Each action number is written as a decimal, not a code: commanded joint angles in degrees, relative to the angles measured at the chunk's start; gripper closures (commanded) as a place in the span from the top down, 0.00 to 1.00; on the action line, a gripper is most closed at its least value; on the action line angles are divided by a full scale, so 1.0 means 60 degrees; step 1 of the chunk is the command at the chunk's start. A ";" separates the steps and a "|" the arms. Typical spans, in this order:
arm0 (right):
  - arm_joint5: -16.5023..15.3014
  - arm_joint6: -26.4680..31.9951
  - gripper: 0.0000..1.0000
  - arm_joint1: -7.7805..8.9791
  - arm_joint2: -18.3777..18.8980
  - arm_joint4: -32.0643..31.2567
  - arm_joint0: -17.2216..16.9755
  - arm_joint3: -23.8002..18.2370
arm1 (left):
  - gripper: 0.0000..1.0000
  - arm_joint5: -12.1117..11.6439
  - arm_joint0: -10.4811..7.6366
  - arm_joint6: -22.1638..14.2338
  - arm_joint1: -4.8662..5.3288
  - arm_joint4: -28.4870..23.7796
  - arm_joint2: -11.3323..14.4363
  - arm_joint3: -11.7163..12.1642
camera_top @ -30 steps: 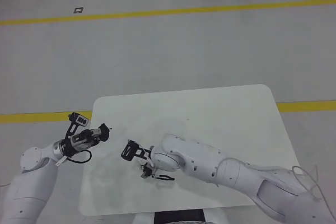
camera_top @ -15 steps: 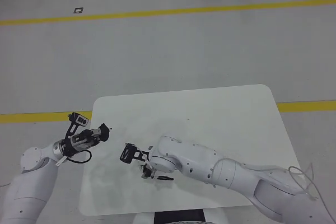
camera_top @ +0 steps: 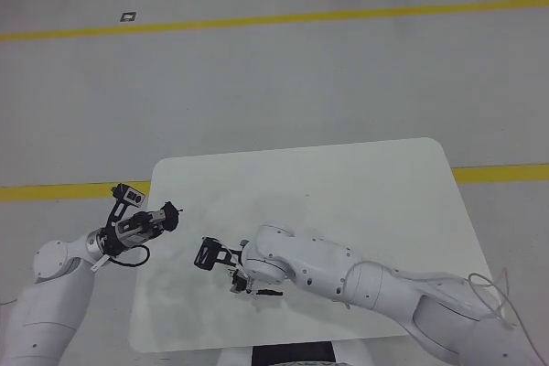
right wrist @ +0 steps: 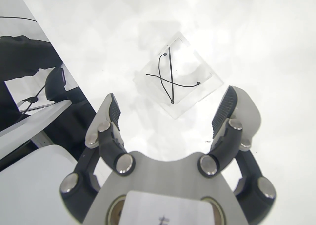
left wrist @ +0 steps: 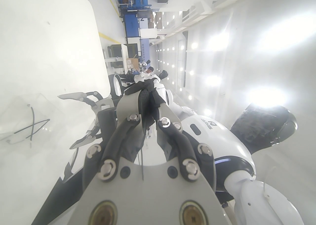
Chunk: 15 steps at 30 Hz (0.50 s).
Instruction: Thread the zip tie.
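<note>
Zip ties: four counted, all black. There are three loose zip ties [right wrist: 171,75] and one held zip tie [left wrist: 142,161].
Loose zip ties: they lie in a crossed pile inside the clear tray [right wrist: 212,75], touching where they cross. Each of the three heads points to a different side.
Clear tray: one, square, flat on the worktop [camera_top: 366,183] in its near-left part. It also shows in the left wrist view [left wrist: 14,112] with the ties [left wrist: 32,124] in it.
Held zip tie: a thin strip running back between the left tool's fingers. Its front end is hidden behind the dark fingertip covers, so I cannot tell how far it sticks out.
Tools: two.
Left tool [left wrist: 148,90]: closed, pinching the held zip tie. It sits just inside the worktop's left edge [camera_top: 169,213], left of the tray and a bit farther back, well apart from it.
Right tool [right wrist: 170,93]: fingers spread wide with nothing between them. It hangs above the tray without touching it, over the near-left of the worktop [camera_top: 242,279].
In the way: in the top view the right arm's wrist overhangs the tray and covers most of it. In the left wrist view the right tool's two open fingers [left wrist: 74,95] stand just beside the tray.
Around: grey floor [camera_top: 348,82] with two yellow lines. One [camera_top: 256,19] runs along the far side and the other [camera_top: 55,192] passes behind the worktop. One small dark marker [camera_top: 128,16] lies far left on the floor.
</note>
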 commanded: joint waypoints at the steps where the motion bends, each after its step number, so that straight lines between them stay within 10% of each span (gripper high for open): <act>1: -0.0045 0.0011 1.00 -0.0032 0.0040 -0.0028 -0.0022 0.0042 | 0.00 0.0000 0.0000 0.0000 0.0000 0.0000 0.0000 0.0000; 4: -0.0083 -0.0038 0.95 -0.0092 0.0125 -0.0067 -0.0037 0.0137 | 0.00 0.0000 0.0000 0.0000 0.0000 0.0000 0.0000 0.0000; 6: -0.0074 -0.0066 0.49 -0.0131 0.0191 -0.0118 -0.0041 0.0185 | 0.00 0.0000 0.0000 0.0000 0.0000 0.0000 0.0000 0.0000; 15: -0.0170 0.0096 0.31 -0.0362 0.0266 -0.0195 -0.0063 0.0691 | 0.00 0.0000 0.0000 0.0000 0.0000 0.0000 0.0000 0.0000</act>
